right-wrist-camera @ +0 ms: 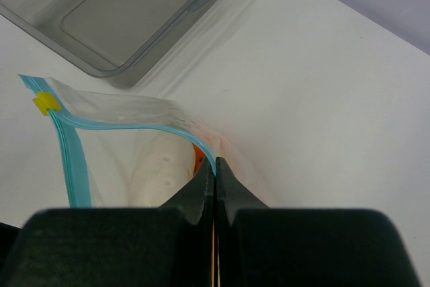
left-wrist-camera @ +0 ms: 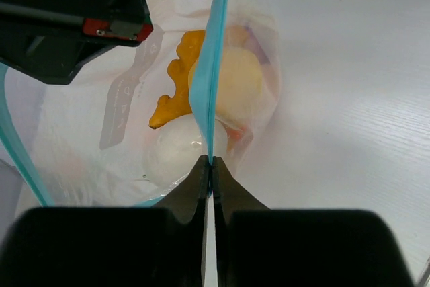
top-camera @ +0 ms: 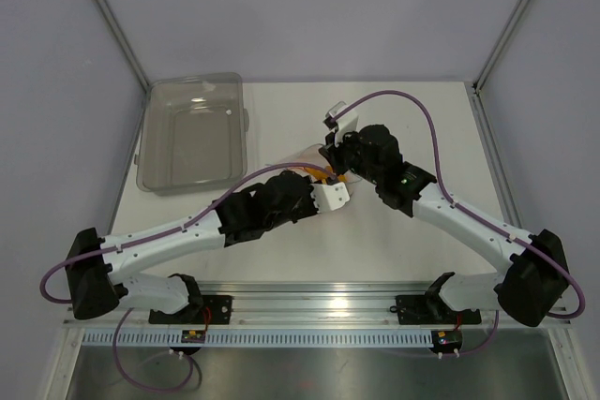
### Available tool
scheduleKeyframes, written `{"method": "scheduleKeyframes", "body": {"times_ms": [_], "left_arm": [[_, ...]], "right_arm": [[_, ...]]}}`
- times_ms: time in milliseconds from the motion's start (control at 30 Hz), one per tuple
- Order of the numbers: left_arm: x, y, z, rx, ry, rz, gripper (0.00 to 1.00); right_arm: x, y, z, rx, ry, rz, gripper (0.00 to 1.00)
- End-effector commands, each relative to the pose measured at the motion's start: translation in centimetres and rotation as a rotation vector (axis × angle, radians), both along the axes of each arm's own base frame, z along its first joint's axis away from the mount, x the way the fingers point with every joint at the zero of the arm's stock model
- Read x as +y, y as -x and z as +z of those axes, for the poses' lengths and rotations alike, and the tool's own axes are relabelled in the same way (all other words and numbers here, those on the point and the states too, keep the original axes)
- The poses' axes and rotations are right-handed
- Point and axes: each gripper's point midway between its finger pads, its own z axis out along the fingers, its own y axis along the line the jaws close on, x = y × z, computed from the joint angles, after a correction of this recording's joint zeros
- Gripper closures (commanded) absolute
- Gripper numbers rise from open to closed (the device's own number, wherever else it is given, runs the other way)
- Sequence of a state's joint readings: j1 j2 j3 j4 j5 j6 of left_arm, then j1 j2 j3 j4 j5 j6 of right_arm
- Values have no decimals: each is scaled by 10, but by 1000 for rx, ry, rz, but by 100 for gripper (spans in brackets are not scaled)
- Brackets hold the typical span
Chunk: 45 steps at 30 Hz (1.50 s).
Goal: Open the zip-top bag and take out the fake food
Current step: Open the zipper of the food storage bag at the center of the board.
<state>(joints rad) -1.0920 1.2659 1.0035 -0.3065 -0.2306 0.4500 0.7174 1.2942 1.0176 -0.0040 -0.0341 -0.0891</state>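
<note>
The clear zip-top bag (left-wrist-camera: 262,52) with a light blue zip strip (left-wrist-camera: 211,72) hangs between my two grippers at the table's middle (top-camera: 323,173). My left gripper (left-wrist-camera: 212,163) is shut on one side of the blue strip. My right gripper (right-wrist-camera: 216,163) is shut on the other side of the strip (right-wrist-camera: 134,126), which carries a yellow slider (right-wrist-camera: 44,102). The bag's mouth gapes open between them. Inside lie fake food pieces: an orange piece (left-wrist-camera: 176,78), a pale yellow round piece (left-wrist-camera: 238,82), a white piece (left-wrist-camera: 178,152), seen also in the right wrist view (right-wrist-camera: 161,166).
A rigid smoky-grey translucent tray (top-camera: 192,133) stands at the back left of the white table; it also shows in the right wrist view (right-wrist-camera: 134,11). Metal frame posts rise at the back corners. A rail runs along the near edge.
</note>
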Motion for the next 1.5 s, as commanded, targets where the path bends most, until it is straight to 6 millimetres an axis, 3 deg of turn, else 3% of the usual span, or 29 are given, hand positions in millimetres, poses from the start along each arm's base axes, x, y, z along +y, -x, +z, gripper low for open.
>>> {"method": "scheduleKeyframes", "body": {"times_ms": [0, 333, 533, 767, 900, 1000, 1033, 1133, 1200, 1300, 1367, 1400, 1467], "left_arm": [[-4, 10, 39, 7, 112, -18, 97], [-4, 27, 59, 17, 143, -18, 97], [-4, 23, 69, -17, 140, 16, 100], [-28, -6, 84, -107, 106, 69, 100], [-51, -36, 88, -165, 94, 104, 100], [-72, -53, 88, -133, 165, 73, 100], [-81, -56, 83, -119, 182, 53, 100], [-98, -68, 88, -153, 266, 34, 100], [-109, -78, 87, -196, 333, 44, 100], [-113, -89, 69, -200, 424, 66, 100], [-111, -98, 65, -192, 508, 98, 100], [-107, -98, 46, -166, 507, 108, 100], [-101, -105, 39, -132, 567, 143, 100]], "right_arm": [[-7, -11, 21, -63, -39, -60, 100], [-9, -20, 9, -61, 8, -90, 100], [-28, -29, 13, -63, 24, -210, 100], [-65, -38, 30, -114, 78, -389, 100], [-93, -50, 35, -139, 131, -488, 100], [-129, -71, 30, -125, 103, -560, 100], [-152, -81, 28, -111, 85, -610, 100], [-176, -90, 28, -100, 68, -706, 100], [-182, -89, 34, -114, 64, -740, 100], [-175, -86, 43, -148, 7, -698, 100], [-165, -83, 41, -137, -31, -653, 100], [-161, -82, 37, -130, -36, -641, 100], [-157, -81, 34, -126, -16, -644, 100]]}}
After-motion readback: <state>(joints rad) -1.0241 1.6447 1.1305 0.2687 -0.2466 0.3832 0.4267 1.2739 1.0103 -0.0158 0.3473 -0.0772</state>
